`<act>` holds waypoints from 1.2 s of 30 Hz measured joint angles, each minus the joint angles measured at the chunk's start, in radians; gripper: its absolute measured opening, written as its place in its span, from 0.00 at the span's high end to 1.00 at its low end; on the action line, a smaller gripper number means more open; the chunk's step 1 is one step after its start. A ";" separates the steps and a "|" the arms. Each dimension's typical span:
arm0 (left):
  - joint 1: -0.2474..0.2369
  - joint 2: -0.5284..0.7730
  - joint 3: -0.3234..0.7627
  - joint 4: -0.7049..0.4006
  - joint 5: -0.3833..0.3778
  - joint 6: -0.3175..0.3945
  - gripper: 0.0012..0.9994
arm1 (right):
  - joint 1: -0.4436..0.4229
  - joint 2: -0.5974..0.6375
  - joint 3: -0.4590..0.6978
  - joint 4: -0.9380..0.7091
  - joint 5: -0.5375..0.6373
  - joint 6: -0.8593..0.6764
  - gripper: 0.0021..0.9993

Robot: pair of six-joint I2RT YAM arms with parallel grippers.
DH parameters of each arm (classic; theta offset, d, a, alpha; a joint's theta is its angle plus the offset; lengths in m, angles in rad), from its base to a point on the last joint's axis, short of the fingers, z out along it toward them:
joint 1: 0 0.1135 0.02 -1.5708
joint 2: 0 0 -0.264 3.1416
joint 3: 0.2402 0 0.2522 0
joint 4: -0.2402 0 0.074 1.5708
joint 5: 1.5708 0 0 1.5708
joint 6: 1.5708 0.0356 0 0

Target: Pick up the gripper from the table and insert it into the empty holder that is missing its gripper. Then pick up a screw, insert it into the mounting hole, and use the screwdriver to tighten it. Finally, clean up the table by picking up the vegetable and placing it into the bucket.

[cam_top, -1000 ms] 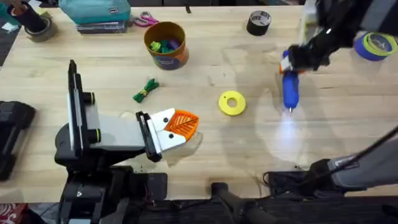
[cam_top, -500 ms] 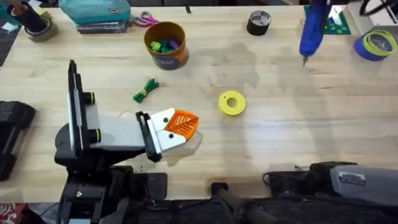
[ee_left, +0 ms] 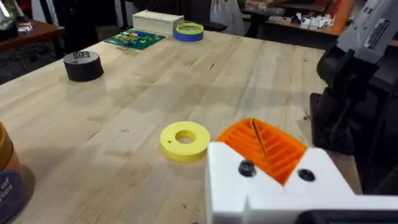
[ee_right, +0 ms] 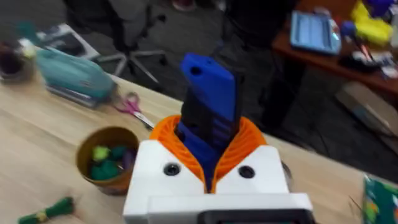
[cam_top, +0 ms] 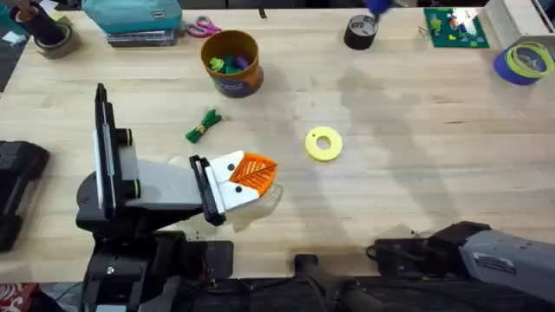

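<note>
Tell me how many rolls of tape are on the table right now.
3. A black roll at the far edge near the middle, a blue and yellow roll at the far right, and a dark roll at the far left corner. Others may be hidden.

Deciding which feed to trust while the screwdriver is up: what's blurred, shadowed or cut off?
Overhead: table sharp, soft shadows right of the yellow ring; screwdriver a blue smear cut off at the far edge. Right wrist: background blurred, screwdriver gripped in the right tool. Left wrist: ring fairly sharp.
</note>
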 joint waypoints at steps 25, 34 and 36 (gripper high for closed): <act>0.000 0.000 0.000 0.000 0.000 0.000 1.00 | 0.273 -0.001 0.000 0.318 -0.296 0.077 0.98; 0.000 0.000 0.000 0.000 0.000 0.000 1.00 | 0.273 -0.003 -0.144 0.674 -0.512 0.170 0.98; 0.000 0.000 0.000 0.000 0.000 0.000 1.00 | 0.273 -0.002 -0.191 0.742 -0.571 0.200 0.98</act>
